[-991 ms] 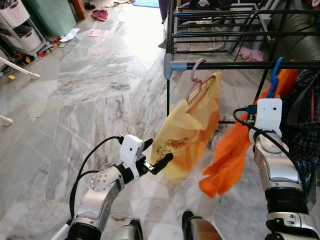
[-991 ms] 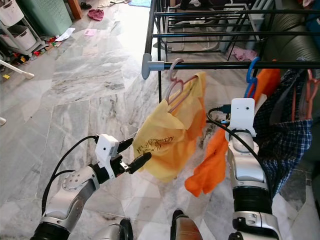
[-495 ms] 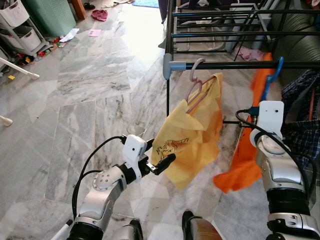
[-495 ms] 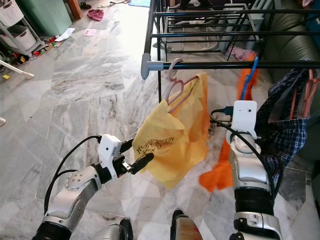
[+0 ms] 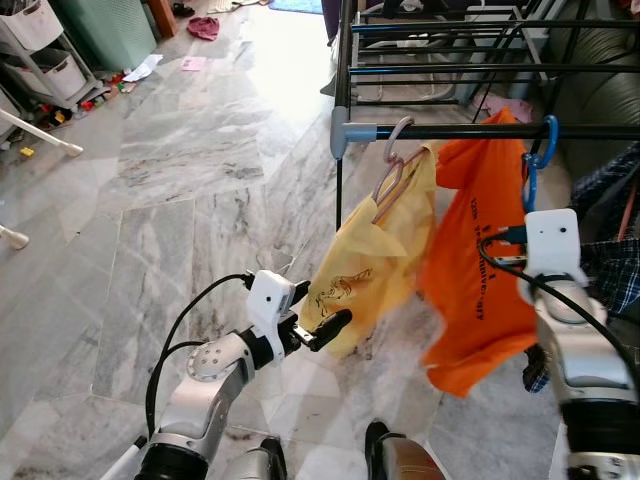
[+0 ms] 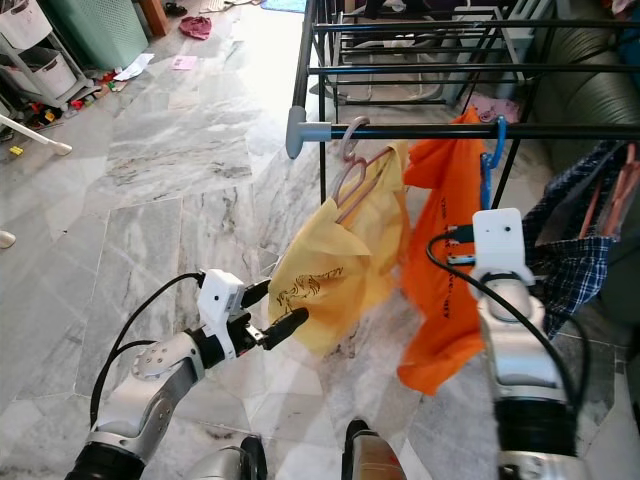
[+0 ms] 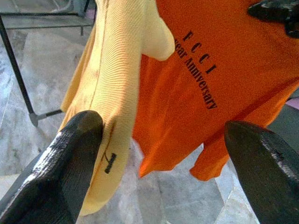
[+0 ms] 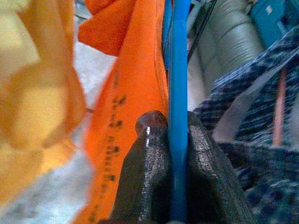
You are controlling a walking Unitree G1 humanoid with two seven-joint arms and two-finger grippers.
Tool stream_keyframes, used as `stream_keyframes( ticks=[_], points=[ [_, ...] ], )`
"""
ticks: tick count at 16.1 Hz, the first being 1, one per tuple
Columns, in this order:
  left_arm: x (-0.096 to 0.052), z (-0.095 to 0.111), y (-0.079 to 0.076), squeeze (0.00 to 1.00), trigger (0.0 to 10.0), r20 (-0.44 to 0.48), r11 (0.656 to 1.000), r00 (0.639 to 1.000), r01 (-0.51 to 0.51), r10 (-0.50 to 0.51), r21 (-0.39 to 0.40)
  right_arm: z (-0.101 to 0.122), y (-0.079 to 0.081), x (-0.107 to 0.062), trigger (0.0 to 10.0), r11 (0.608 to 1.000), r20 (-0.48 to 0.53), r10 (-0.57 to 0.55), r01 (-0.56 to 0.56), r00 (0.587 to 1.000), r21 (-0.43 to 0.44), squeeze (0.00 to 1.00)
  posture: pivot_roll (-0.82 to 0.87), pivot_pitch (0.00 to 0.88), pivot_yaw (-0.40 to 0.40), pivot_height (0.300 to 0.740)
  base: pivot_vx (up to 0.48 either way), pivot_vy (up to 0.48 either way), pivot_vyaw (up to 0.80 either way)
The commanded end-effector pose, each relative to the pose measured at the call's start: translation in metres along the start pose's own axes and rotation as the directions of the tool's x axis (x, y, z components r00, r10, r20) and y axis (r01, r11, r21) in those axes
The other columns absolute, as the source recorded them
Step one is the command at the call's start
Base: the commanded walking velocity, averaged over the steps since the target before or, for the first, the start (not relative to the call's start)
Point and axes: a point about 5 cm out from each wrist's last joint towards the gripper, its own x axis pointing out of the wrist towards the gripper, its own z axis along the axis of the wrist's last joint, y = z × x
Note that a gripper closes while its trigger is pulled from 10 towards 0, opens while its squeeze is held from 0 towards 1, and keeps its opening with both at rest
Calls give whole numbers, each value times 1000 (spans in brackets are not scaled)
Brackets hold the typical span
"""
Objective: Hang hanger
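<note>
A blue hanger (image 5: 532, 165) carries an orange shirt (image 5: 478, 260); its hook curls at the black rail (image 5: 450, 130) of the drying rack. My right gripper (image 8: 175, 122) is shut on the hanger's blue stem, below the rail and behind its white wrist housing (image 5: 552, 240). To the left on the same rail hangs a pink hanger (image 5: 392, 170) with a yellow shirt (image 5: 375, 260). My left gripper (image 5: 322, 303) is open, low down at the yellow shirt's bottom edge. In the left wrist view the yellow cloth (image 7: 112, 93) lies against one finger (image 7: 70, 158).
More black rack bars (image 5: 440, 68) run behind the rail. A checked cloth (image 5: 610, 270) hangs at the right, with a grey sofa (image 5: 600, 80) beyond. A white shelf trolley (image 5: 45, 60) and loose clothes (image 5: 205, 27) sit on the marble floor (image 5: 170, 200) far left.
My right arm has moved the blue hanger slightly; the orange shirt swung up from a low crumple and now hangs flat beside the yellow one. The left gripper has barely moved.
</note>
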Motion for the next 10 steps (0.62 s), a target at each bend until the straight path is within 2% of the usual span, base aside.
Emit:
stream_keyframes(
  ticks=[1, 2, 5, 6, 7, 9, 10],
  points=[
    [-1, -4, 1, 0, 10000, -27, 1000, 1000, -6, 6, -4, -14, 6, -2, 4314, 999, -49, 34, -35, 998, -34, 0, -169, 242, 87, 740, 0, 0, 0],
    [-1, -4, 1, 0, 10000, -27, 1000, 1000, -6, 6, -5, -14, 5, -2, 10000, 999, -50, 27, -29, 998, -46, 0, -169, 242, 87, 740, 0, 0, 0],
    [-1, -4, 1, 0, 10000, -33, 1000, 999, -7, 7, -4, -15, 3, -1, 10000, 997, -50, 19, -23, 999, -76, 0, -166, 234, 87, 740, 0, 0, 0],
    [-1, -5, 2, 0, 10000, -37, 1000, 999, -10, 9, -3, -15, 2, 1, 10000, 997, -42, 19, -22, 999, -72, 1000, -166, 234, 87, 740, 0, 0, 0],
    [-1, -5, 2, 0, 10000, -42, 1000, 999, -12, 12, -2, -14, 0, 3, 10000, 995, -35, 5, -9, 999, -101, 1000, -161, 233, 85, 740, 0, 0, 0],
    [-1, -5, 3, 0, 10000, -43, 1000, 999, -14, 14, -2, -13, -1, 5, 10000, 995, -32, -1, -3, 999, -103, 1000, -159, 234, 86, 740, 0, 0, 0],
    [-1, -5, 3, 0, 10000, -45, 1000, 999, -15, 15, -1, -12, -1, 8, 10000, 995, -36, 0, -3, 999, -104, 369, -156, 234, 87, 740, 0, 0, 0]
  ],
)
